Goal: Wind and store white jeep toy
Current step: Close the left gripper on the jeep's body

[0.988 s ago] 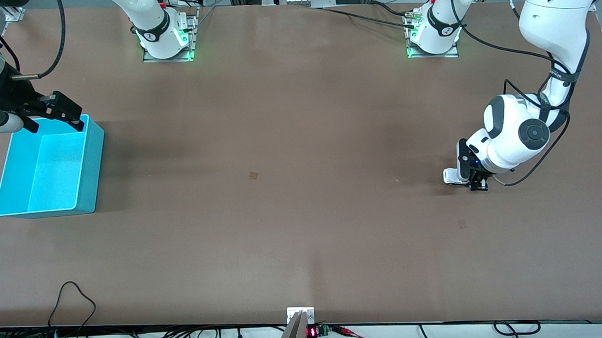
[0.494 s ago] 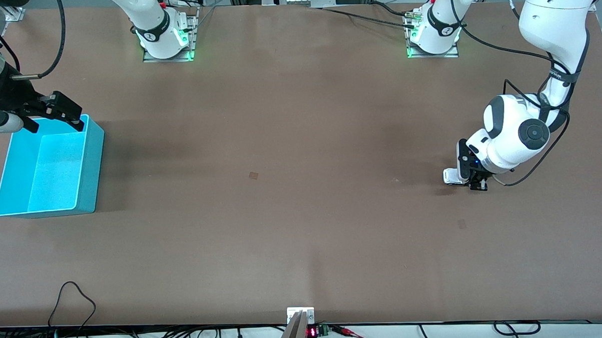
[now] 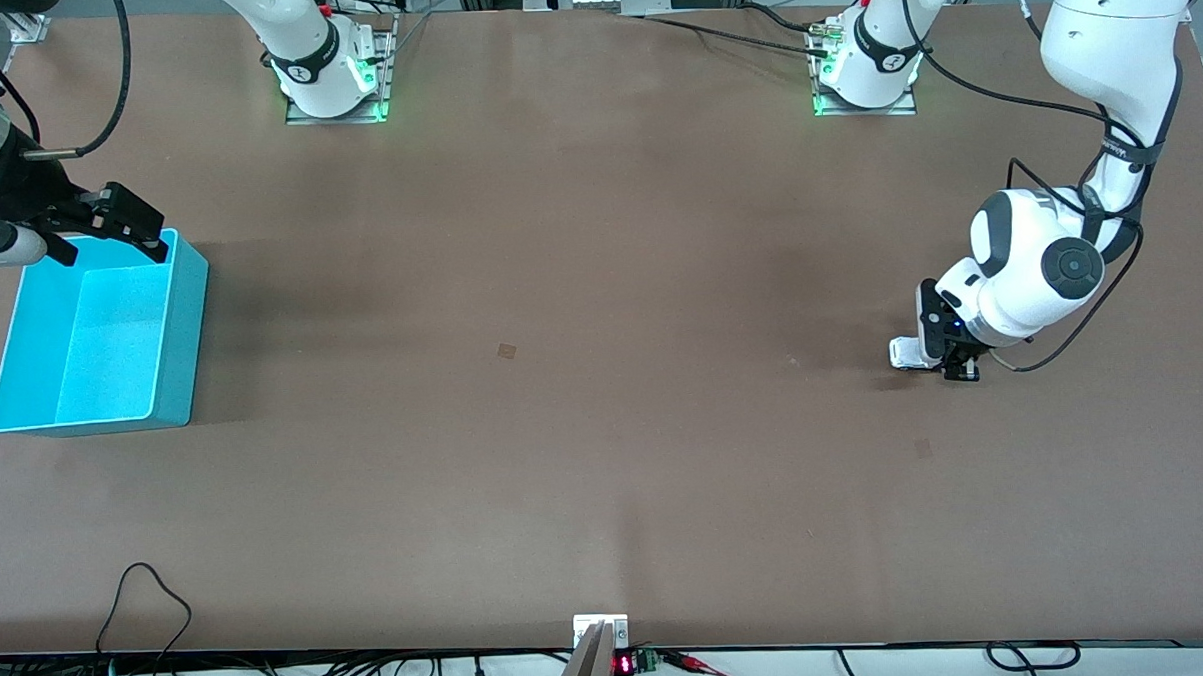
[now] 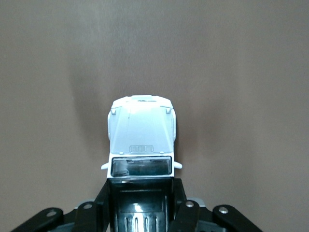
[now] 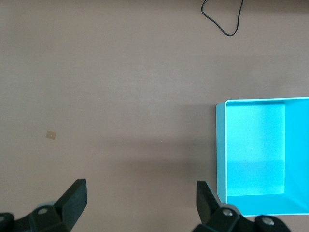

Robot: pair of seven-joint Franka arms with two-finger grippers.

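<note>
Front view shows the left hand (image 3: 937,358) low at the left arm's end of the brown table (image 3: 584,399), its 2 fingers clamped on the black rear of the small white jeep toy (image 3: 903,353), whose wheels sit on the table. Left wrist view shows the toy's white hood (image 4: 140,133) jutting ahead of the fingers. Waiting, the right hand (image 3: 112,230) hangs spread wide and empty over the turquoise plastic bin (image 3: 186,322)

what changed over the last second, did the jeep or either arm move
The left gripper, shut on the white jeep toy low at the table, slid it slightly toward the left arm's end of the table. Nothing was let go. The right gripper stayed open over the turquoise bin's edge, and the bin kept its place.
</note>
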